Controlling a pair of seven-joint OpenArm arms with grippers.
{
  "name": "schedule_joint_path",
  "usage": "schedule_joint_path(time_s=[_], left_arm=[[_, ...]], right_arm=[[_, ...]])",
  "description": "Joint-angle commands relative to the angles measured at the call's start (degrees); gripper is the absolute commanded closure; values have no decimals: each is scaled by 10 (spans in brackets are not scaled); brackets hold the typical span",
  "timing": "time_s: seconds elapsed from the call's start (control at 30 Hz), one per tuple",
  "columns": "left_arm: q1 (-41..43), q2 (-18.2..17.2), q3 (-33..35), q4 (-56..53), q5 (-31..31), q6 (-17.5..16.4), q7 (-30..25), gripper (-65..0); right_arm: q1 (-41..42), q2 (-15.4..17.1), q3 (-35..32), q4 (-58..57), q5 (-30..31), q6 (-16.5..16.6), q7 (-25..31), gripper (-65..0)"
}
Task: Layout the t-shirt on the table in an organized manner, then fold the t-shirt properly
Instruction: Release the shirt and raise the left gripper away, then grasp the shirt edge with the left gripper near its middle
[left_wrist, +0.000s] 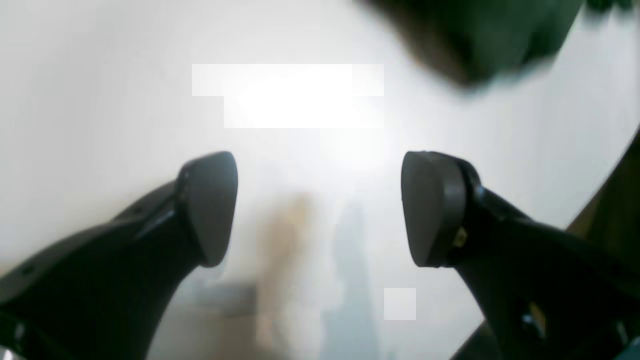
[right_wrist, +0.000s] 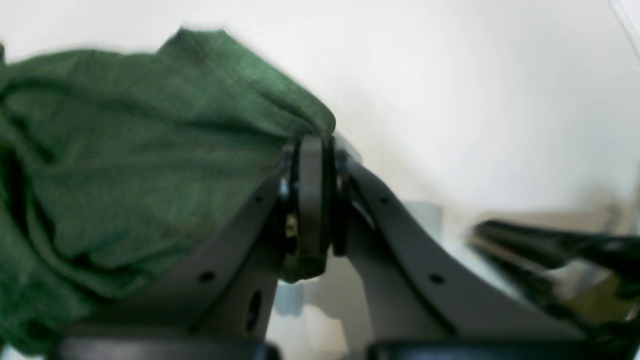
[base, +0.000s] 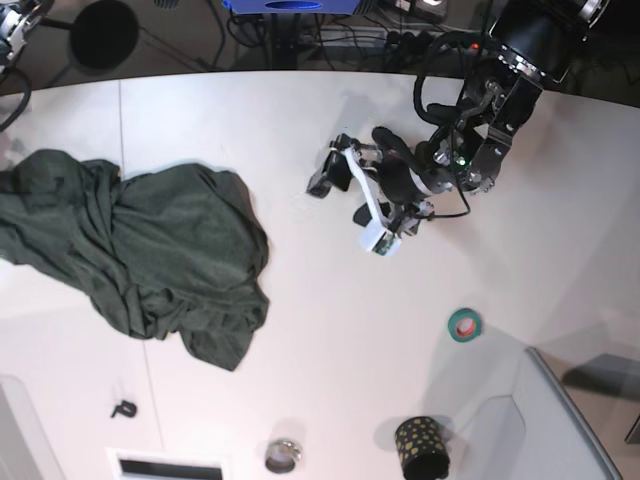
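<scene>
T-shirt lay crumpled mid-left, long axis roughly left-right; right gripper clamped its edge, left gripper gaped; tape roll lower right.

A dark green t-shirt lies crumpled in a loose heap (sleeves and hem lost among the folds) on the white table, well apart from the left gripper, whose jaws gape empty; one bunched edge sits pinched in the right gripper.
</scene>
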Motion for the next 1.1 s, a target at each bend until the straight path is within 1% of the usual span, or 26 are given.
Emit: schedule_joint_path(time_s=[0.0, 0.03, 0.07, 0.13, 0.2, 0.23, 0.27, 0.3, 0.33, 0.4, 0.47, 0.57, 0.63, 0.73, 0.83, 0.87, 0.93, 0.97, 1.0, 1.07], left_arm=[[-13, 31, 3, 20, -12, -8, -15, -487], [-25, 59, 6, 21, -8, -8, -15, -487], [-39, 92, 22, 12, -7, -8, -15, -487], [-79, 145, 75, -33, 9, -7, -15, -487], [-115, 205, 135, -105, 50, -6, -18, -487], [-133, 239, 156, -154, 74, -4, -20, -487], [-144, 267, 162, -200, 97, -4, -25, -487], [-152, 277, 165, -237, 119, -4, -39, -487], [-159, 277, 166, -270, 132, -4, -63, -487], [-166, 277, 178, -300, 133, -3, -93, -487], [-170, 277, 186, -320, 139, -3, -74, -487], [-176, 266, 186, -353, 187, -3, -55, -487], [-176, 257, 185, -373, 227, -3, -59, -487], [-189, 248, 176, -396, 260, -3, -60, -487], [-219, 245, 113, -408, 277, -3, -58, -487], [-227, 244, 91, -410, 280, -3, -60, -487], [-248, 231, 58, -413, 296, -3, -59, -487], [-257, 229, 45, -415, 302, -3, -60, -487], [-267, 228, 36, -415, 307, -3, -60, -487], [-286, 228, 25, -410, 313, -3, -60, -487]], right_arm=[[7, 17, -4, 6, 5, -1, 10, 0], [6, 17, -13, 6, 5, -1, 10, 0], [2, 17, -20, 6, 5, -1, 10, 0], [0, 17, -26, 6, 5, -1, 10, 0], [-1, 17, -26, 6, 5, -1, 10, 0], [-3, 17, -26, 6, 5, -1, 9, 0], [-8, 18, -26, 6, 5, -1, 8, 0], [-11, 18, -29, 7, 5, -1, 8, 0], [-13, 18, -36, 7, 5, -1, 7, 0], [-27, 18, -46, 7, 5, -1, 7, 0], [-39, 18, -49, 7, 5, -1, 8, 0], [-60, 11, -50, 22, 6, -1, 7, 0], [-85, -15, -50, 53, 6, -1, 7, 0], [-124, -49, -53, 98, 6, 1, -4, 0], [-159, -75, -113, 152, 6, 2, -28, -2], [-175, -82, -140, 179, 6, 2, -31, -2], [-202, -100, -199, 230, 6, 2, -34, -5], [-216, -102, -227, 256, 6, 2, -34, -17], [-224, -103, -251, 279, 6, 2, -34, -44], [-237, -103, -283, 326, 6, 1, -34, -120]])
